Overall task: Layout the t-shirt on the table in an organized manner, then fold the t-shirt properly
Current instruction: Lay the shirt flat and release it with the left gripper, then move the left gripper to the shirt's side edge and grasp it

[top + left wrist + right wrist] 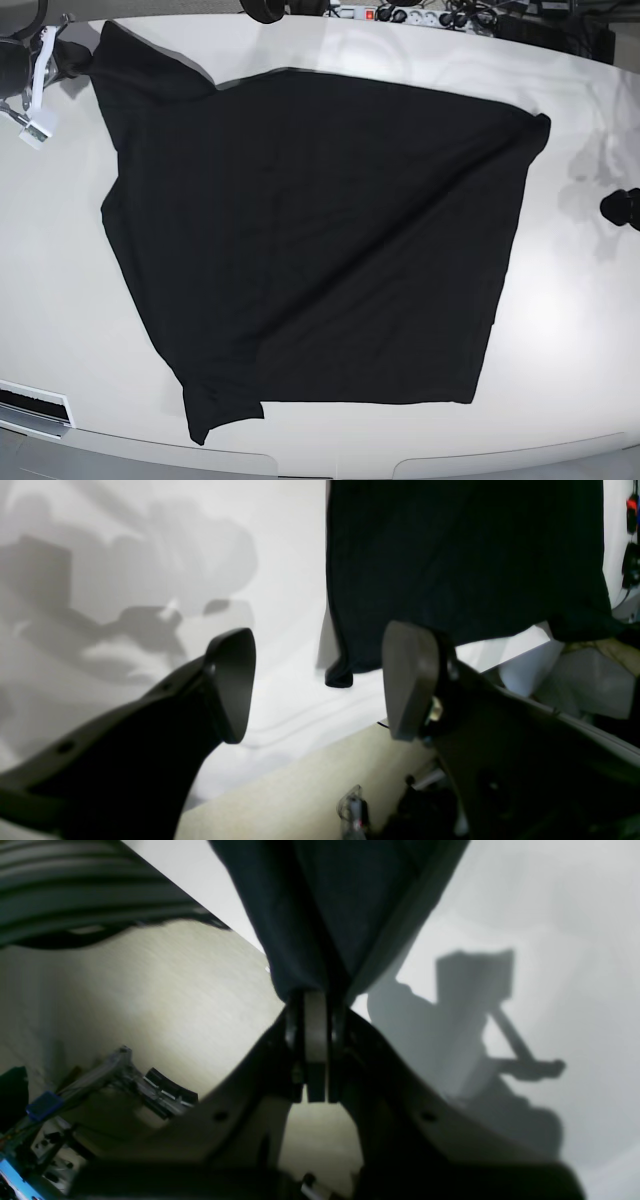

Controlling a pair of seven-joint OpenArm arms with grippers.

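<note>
The shirt (310, 240) is lying spread over the middle of the desk (570, 330), mostly flat, with one corner reaching toward the far right edge and a small folded flap at the near left; in the base view a far-left corner is being held up at the desk's far-left edge. The right tool (316, 1005) is seen clamped tight on a bunched edge of the shirt (340, 910), the cloth fanning upward from its tips. The left tool (320, 680) is being held wide apart above the desk (150, 555), gripping nothing; the shirt's (465, 560) edge is lying just beyond its fingers (235, 680).
</note>
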